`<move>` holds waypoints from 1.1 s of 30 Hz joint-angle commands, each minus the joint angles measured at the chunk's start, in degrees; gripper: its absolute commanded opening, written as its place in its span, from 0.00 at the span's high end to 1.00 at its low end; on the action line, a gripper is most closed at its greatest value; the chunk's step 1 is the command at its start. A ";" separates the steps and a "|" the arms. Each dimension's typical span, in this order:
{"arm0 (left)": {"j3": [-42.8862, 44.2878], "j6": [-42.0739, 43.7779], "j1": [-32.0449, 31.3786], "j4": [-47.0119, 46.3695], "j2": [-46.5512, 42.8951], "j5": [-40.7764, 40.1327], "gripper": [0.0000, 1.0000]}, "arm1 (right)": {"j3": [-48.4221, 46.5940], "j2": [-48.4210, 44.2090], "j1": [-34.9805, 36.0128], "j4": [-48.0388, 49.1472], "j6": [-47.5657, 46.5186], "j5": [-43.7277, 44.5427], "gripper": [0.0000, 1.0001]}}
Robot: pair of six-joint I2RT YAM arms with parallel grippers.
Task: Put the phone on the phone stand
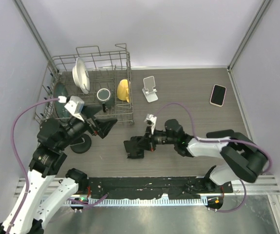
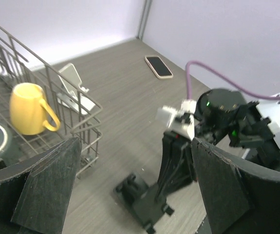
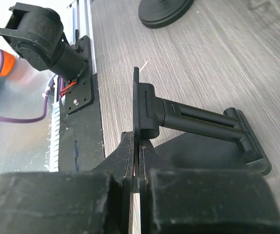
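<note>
The phone, dark-screened with a light case, lies flat at the far right of the table; it also shows in the left wrist view. A black phone stand sits at the table's middle front. My right gripper is shut on the stand's upright back plate, with the stand's arm and base beyond the fingers. My left gripper is open and empty, held above the table beside the dish rack, looking down at the black stand.
A white phone stand stands right of the wire dish rack, which holds a white plate, a yellow mug and a dark cup. A black round base sits at front left.
</note>
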State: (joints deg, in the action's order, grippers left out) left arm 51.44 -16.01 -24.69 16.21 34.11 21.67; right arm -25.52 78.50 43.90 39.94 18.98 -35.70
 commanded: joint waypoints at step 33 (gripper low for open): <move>-0.55 1.95 3.42 -3.64 -8.88 -2.95 0.00 | -38.82 39.18 11.29 18.76 2.63 -0.42 0.99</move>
State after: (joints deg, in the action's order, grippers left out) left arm 51.13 -14.50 -21.61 15.20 25.10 17.80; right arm -62.78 117.91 54.70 50.22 19.07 -36.64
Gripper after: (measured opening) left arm 0.996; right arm 0.058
